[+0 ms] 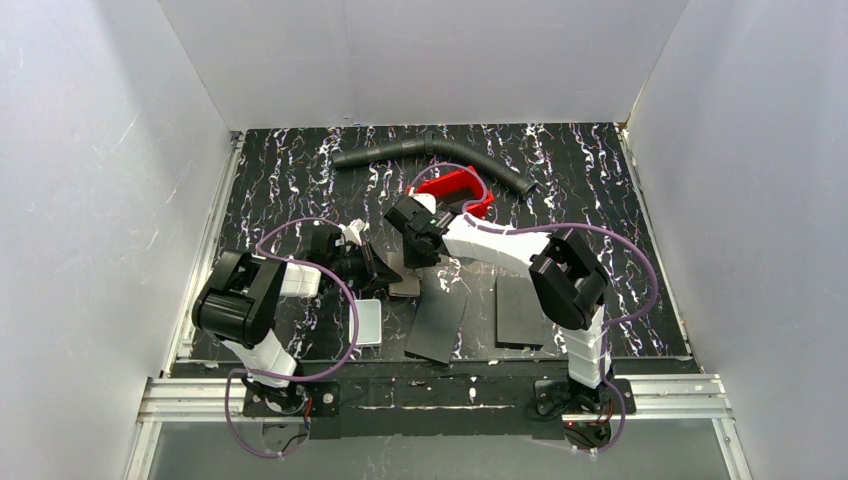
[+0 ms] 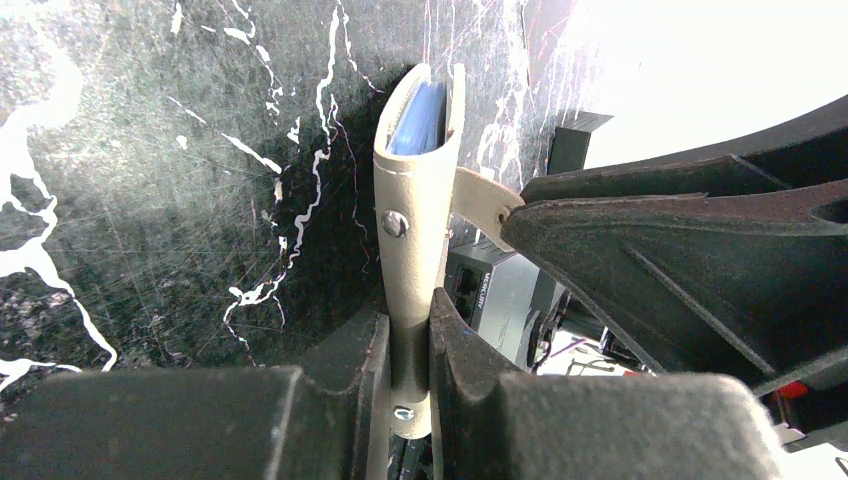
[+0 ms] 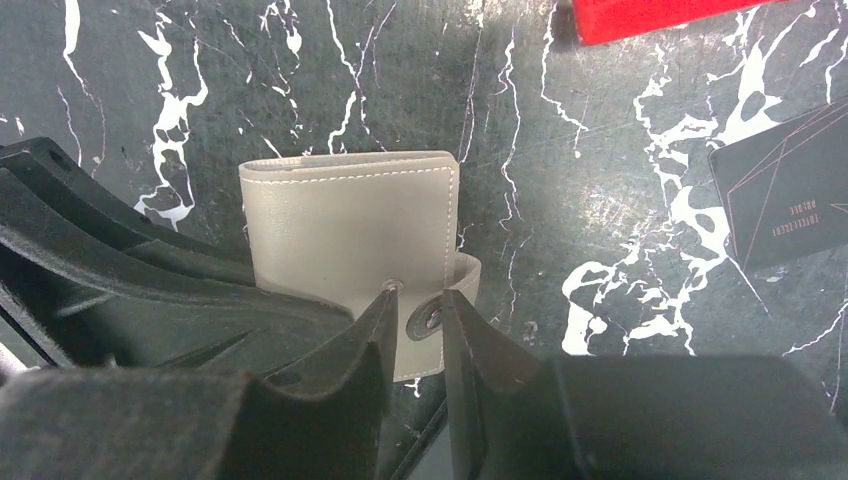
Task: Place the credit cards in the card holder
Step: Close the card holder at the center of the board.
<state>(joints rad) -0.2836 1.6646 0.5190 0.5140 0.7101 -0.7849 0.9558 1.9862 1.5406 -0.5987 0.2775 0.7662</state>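
The left gripper (image 2: 408,312) is closed on one end of the holder (image 2: 415,220), which is seen edge-on from the left wrist. The holder is between the two arms, over the middle of the marbled black table (image 2: 150,200); whether it touches the table cannot be told. A blue inner face is glimpsed at its slightly parted far end. To its right, the tab (image 3: 430,320), with its snap, is at the parted tips of the right gripper (image 3: 420,300). Further right, a black panel (image 3: 790,200) is laid flat on the table, and a red tray (image 3: 650,15) is seen beyond it.
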